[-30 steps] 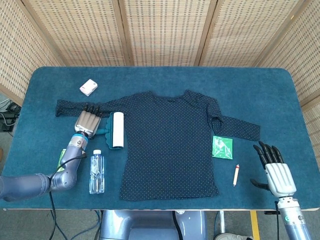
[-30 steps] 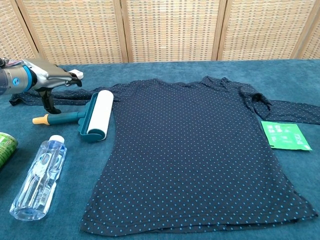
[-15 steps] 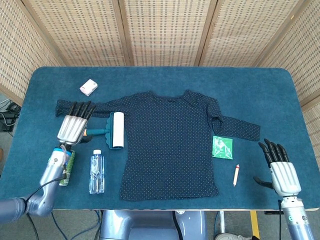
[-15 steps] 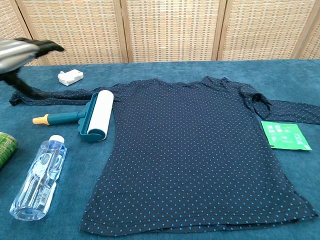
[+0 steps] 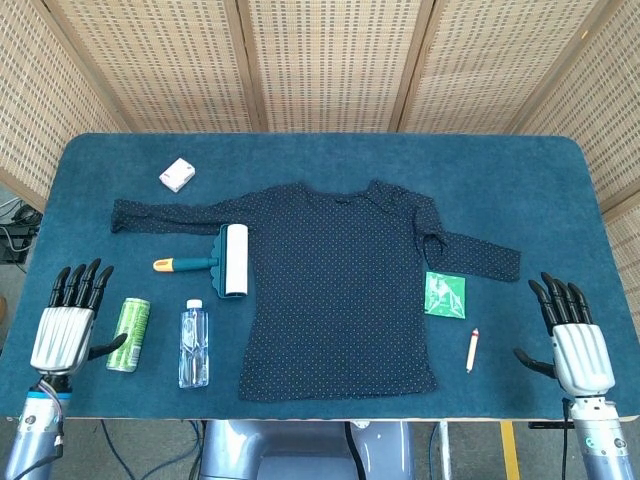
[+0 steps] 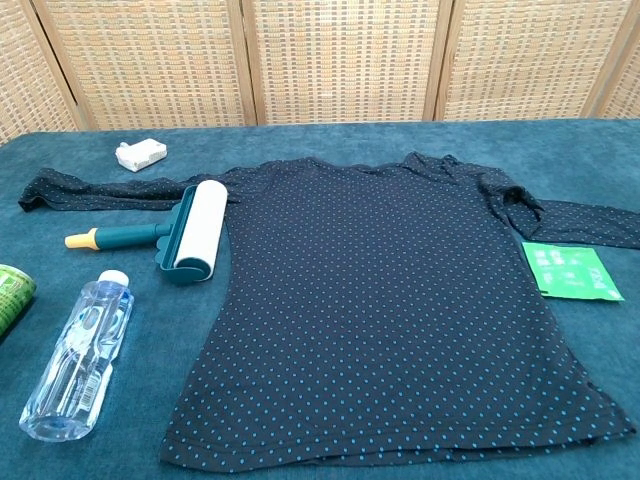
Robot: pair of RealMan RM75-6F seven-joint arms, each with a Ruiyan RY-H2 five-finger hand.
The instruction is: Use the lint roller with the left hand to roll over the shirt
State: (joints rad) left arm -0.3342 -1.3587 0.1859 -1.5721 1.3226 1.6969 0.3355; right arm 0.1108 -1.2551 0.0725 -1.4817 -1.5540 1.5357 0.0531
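Note:
A dark navy dotted shirt [image 5: 340, 285] [image 6: 390, 300] lies flat across the middle of the blue table. The lint roller [image 5: 222, 262] [image 6: 180, 238], with a white roll, teal frame and orange handle tip, lies on the shirt's left edge below the sleeve; nothing holds it. My left hand [image 5: 68, 320] hovers at the table's front left corner, fingers spread, empty, well away from the roller. At the front right corner my right hand [image 5: 572, 335] is likewise empty with fingers apart. Neither hand shows in the chest view.
A green can [image 5: 129, 320] [image 6: 12, 288] lies right beside my left hand. A clear water bottle [image 5: 193, 343] [image 6: 80, 355] lies below the roller. A small white box [image 5: 177, 174] [image 6: 140, 154] sits at the back left. A green packet [image 5: 445, 295] [image 6: 570, 270] and a small orange stick [image 5: 472, 350] lie right of the shirt.
My left hand has pulled back from over the roller's handle to the table's front left corner, leaving the roller lying where it was. My right hand rose slightly.

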